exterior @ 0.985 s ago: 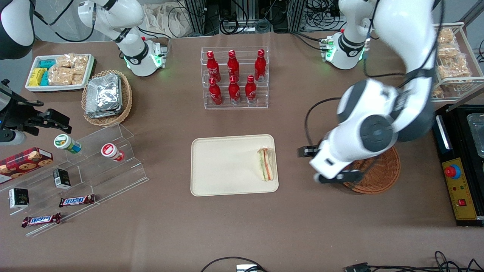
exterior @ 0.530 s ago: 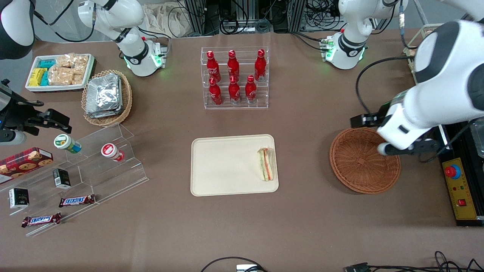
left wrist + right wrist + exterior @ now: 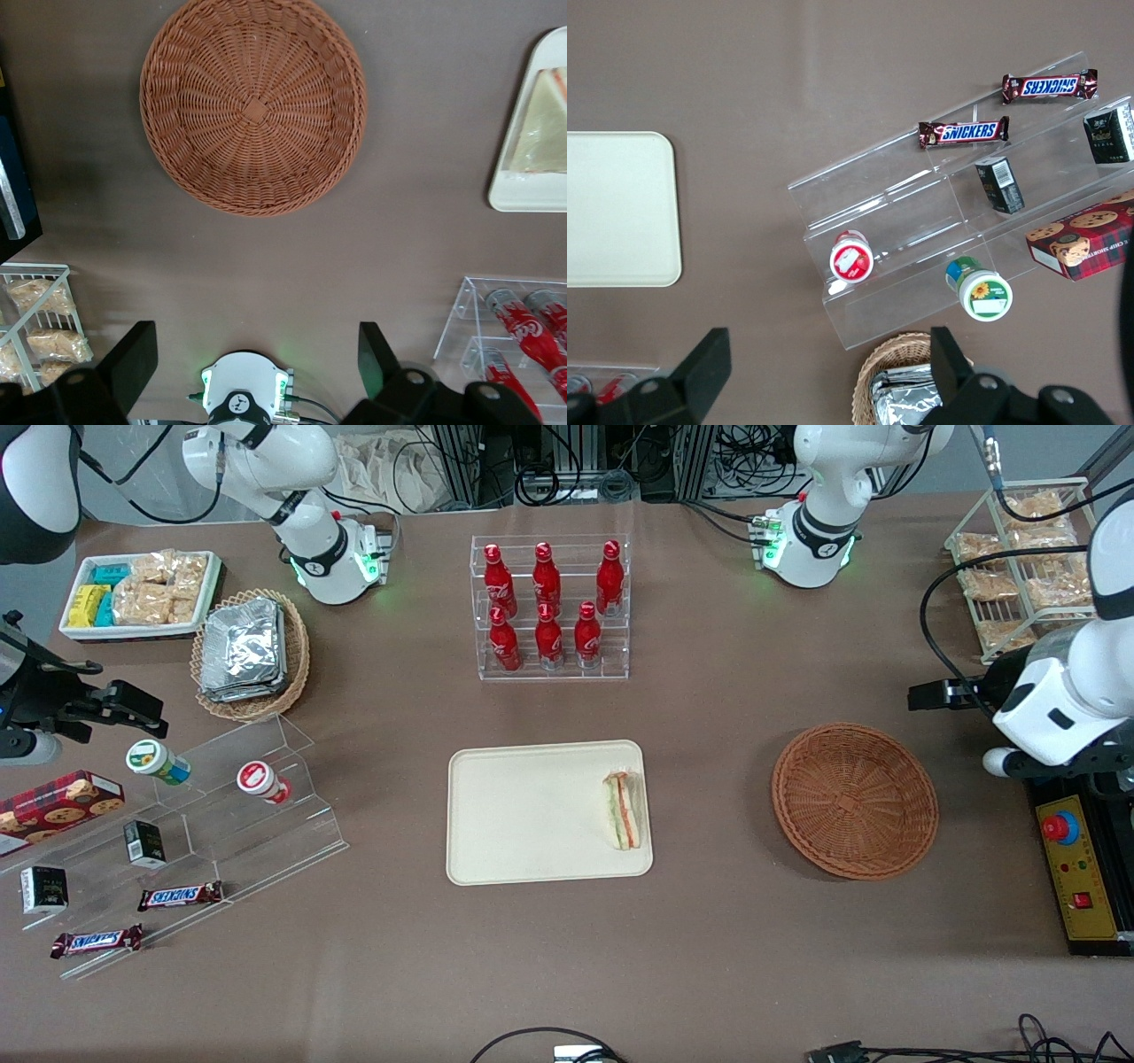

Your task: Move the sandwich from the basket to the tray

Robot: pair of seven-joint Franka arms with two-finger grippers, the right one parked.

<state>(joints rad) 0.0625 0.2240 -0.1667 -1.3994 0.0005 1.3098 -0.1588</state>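
Note:
The sandwich [image 3: 623, 810], a wrapped white wedge with red and green layers, lies on the cream tray [image 3: 532, 815] at the tray's edge nearest the basket. The reddish-brown wicker basket [image 3: 855, 802] is empty. In the left wrist view my gripper [image 3: 257, 345] is open and holds nothing, high above the table. The basket [image 3: 254, 106], the tray's corner [image 3: 523, 190] and the sandwich [image 3: 540, 133] show there below it. In the front view the wrist housing [image 3: 1054, 708] hangs beside the basket, toward the working arm's end of the table.
A clear rack of red bottles [image 3: 551, 607] stands farther from the front camera than the tray. A wire rack of bagged snacks [image 3: 1019, 558] and a black control box with a red button [image 3: 1076, 859] stand at the working arm's end. A tan basket of foil packs [image 3: 252, 651] and acrylic shelves [image 3: 213, 815] lie toward the parked arm's end.
My gripper has moved from over the basket off toward the working arm's end of the table, uncovering the empty basket. The sandwich and tray have not moved.

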